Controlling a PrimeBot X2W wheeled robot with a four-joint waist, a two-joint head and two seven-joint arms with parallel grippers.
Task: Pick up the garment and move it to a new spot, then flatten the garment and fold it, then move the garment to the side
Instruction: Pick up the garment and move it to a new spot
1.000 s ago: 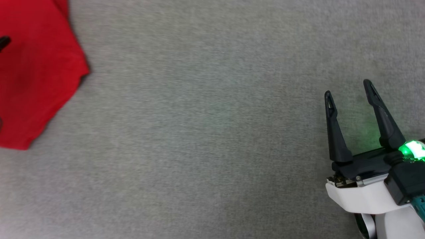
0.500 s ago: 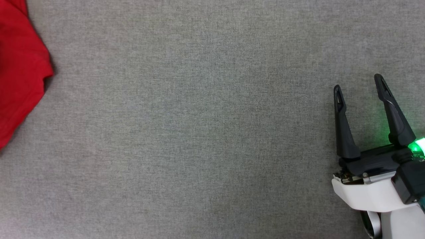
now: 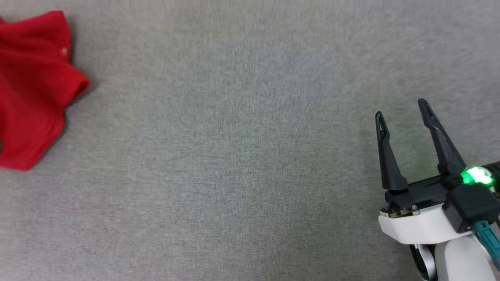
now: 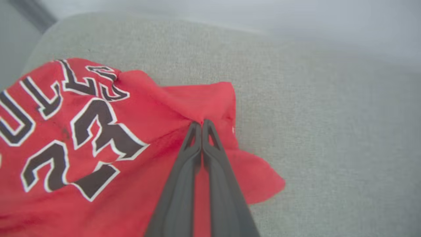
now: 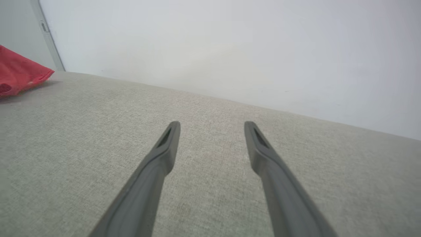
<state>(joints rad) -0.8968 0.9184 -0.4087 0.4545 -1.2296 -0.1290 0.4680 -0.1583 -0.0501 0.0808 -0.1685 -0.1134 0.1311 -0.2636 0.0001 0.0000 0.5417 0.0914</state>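
**Head view.** The red garment point(image 3: 33, 93) lies crumpled at the left of the grey counter point(image 3: 234, 164). The right pincer point(image 3: 401, 109) hovers at the lower right, jaws spread wide and holding nothing, well apart from the cloth.

**Left wrist view.** The left pincer point(image 4: 201, 123) is closed tight on a raised ridge of the garment point(image 4: 158, 108), close to the cloth's free edge and to one side of the black, white-outlined number. The garment sits near a rounded corner of the counter point(image 4: 329, 138).

**Right wrist view.** The right pincer point(image 5: 212, 126) points across bare counter point(image 5: 65, 148) toward the pale wall point(image 5: 230, 49). A red corner of the garment point(image 5: 19, 79) shows far to one side, by the counter's far edge.

**Hazards, as judged.**
- The pinch takes only a thin fold near the edge, so a quick lift could let the slick fabric slide out of the jaws.
- If a single layer is caught, the rest would hang bunched and land twisted at the new spot, making it harder to flatten.
- A low carry could drag the trailing cloth over the textured counter and pull it free.
- The garment lies close to the counter's corner, so dropped cloth may slip over the edge.
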